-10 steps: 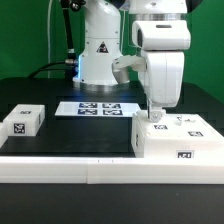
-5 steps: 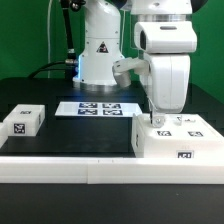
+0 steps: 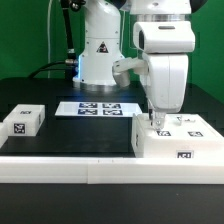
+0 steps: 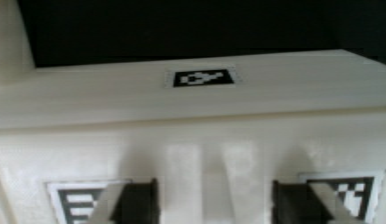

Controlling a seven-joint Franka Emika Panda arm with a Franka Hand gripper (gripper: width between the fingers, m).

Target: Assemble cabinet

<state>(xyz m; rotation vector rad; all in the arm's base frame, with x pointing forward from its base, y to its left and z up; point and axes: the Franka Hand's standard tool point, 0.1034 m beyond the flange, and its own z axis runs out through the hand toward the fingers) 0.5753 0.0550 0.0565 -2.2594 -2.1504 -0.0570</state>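
Note:
A large white cabinet body (image 3: 180, 141) with marker tags lies at the exterior view's right, near the table's front edge. My gripper (image 3: 153, 120) points straight down at its near left corner, with the fingertips at or on its top face. In the wrist view the two dark fingers (image 4: 129, 202) stand wide apart, and the gripper (image 4: 216, 203) spans a ridged white surface of the cabinet body (image 4: 190, 120), which carries a tag (image 4: 204, 78). I cannot tell whether the fingers press anything. A small white tagged box (image 3: 24, 122) lies at the exterior view's left.
The marker board (image 3: 98, 109) lies flat at the middle back of the black table, in front of the arm's white base (image 3: 100, 50). A white ledge (image 3: 70, 170) runs along the table's front edge.
The gripper has shifted slightly toward the table's front edge over the cabinet body. The tagged white piece under the gripper has slid toward the front.

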